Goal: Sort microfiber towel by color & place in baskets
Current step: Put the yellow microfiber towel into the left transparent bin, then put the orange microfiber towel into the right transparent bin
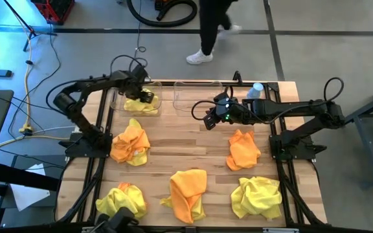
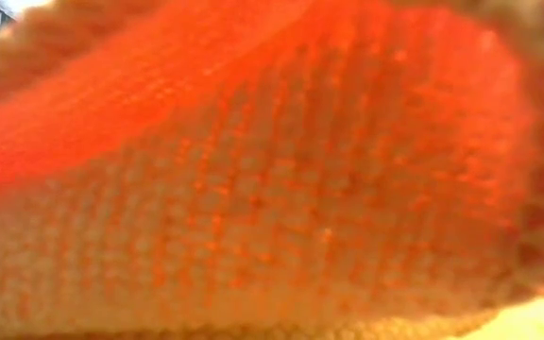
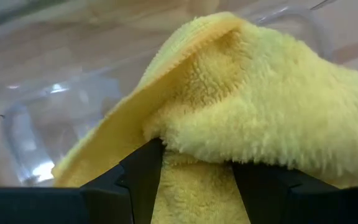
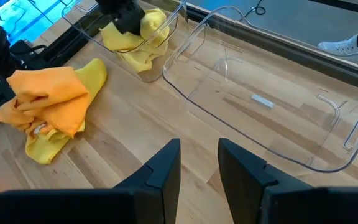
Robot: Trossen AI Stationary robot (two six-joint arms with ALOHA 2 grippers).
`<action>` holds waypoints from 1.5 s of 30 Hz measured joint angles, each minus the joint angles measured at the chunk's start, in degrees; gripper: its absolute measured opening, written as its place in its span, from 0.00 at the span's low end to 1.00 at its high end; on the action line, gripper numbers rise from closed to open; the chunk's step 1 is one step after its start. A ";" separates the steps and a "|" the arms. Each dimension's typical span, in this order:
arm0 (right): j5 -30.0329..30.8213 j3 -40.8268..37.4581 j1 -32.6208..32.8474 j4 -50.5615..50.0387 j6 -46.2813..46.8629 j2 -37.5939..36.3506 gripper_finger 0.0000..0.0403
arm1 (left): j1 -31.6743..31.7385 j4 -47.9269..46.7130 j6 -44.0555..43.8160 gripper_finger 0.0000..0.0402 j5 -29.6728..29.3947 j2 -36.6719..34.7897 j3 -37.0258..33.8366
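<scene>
Two clear baskets sit side by side at the top of the high view: the left basket (image 1: pixel 116 98) has a yellow towel (image 1: pixel 138 105) in it with the left gripper (image 1: pixel 145 97) right over it, fingers apart with the cloth bunched between them, and the right basket (image 1: pixel 188 97) has nothing in it. Right gripper (image 1: pixel 208 120) hovers just below that basket over bare table (image 1: pixel 173 152), fingers parted and holding nothing. Loose piles lie lower down: an orange-and-yellow pile (image 1: pixel 130 145) at left, an orange towel (image 1: pixel 243 149) at right, a big orange towel (image 1: pixel 186 191) bottom center, and yellow piles at bottom left (image 1: pixel 120 200) and bottom right (image 1: pixel 258 196).
</scene>
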 joint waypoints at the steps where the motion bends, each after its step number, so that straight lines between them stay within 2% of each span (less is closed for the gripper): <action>1: 0.00 0.00 0.00 -0.01 0.00 0.00 0.26 | 0.00 0.16 -0.34 0.45 0.00 0.41 0.00; 6: 0.00 0.00 0.00 -0.46 -0.14 0.00 0.26 | 0.00 0.14 -1.94 0.45 -0.02 -0.88 0.00; 11: -0.04 0.02 0.00 -3.66 1.36 0.00 0.26 | 0.00 -1.40 -2.02 0.45 -0.04 -7.80 0.00; 14: -0.55 0.02 0.02 -9.11 7.74 0.00 0.26 | -0.09 -2.51 -1.92 0.45 -0.04 -14.09 0.00; 18: -0.80 -0.08 1.10 -21.51 17.57 0.00 0.26 | -1.69 -4.04 -1.41 0.45 -0.11 -23.27 0.00; 21: -0.92 -3.00 2.30 -28.30 25.85 0.00 0.26 | -4.70 -4.50 -0.42 0.45 -0.09 -29.52 0.00; 23: -3.48 -6.08 2.97 -30.48 30.59 0.00 0.26 | -7.18 -4.80 -0.10 0.45 -0.10 -32.87 0.00; 28: -14.46 -15.97 5.37 -24.89 38.26 0.04 0.27 | -12.46 -4.64 -1.72 0.45 -0.15 -39.04 0.00; 32: -19.87 -22.19 8.81 -20.00 45.17 0.04 0.32 | -15.33 -4.64 -2.86 0.45 -0.31 -41.71 0.00; 37: -23.24 -28.76 13.60 -14.93 53.12 0.03 0.39 | -18.17 -4.60 -2.95 0.45 -0.31 -42.96 0.00; 41: -23.53 -34.07 16.18 -8.92 56.39 -0.02 0.43 | -20.20 -4.60 -2.10 0.45 -0.07 -42.99 0.00; 43: -23.49 -36.40 16.63 -6.00 57.37 -0.30 0.42 | -21.30 -4.53 -1.46 0.45 0.00 -43.00 0.00; 45: -23.41 -37.78 16.76 -4.40 57.42 -0.52 0.37 | -22.43 -4.49 -0.85 0.45 0.37 -43.01 0.00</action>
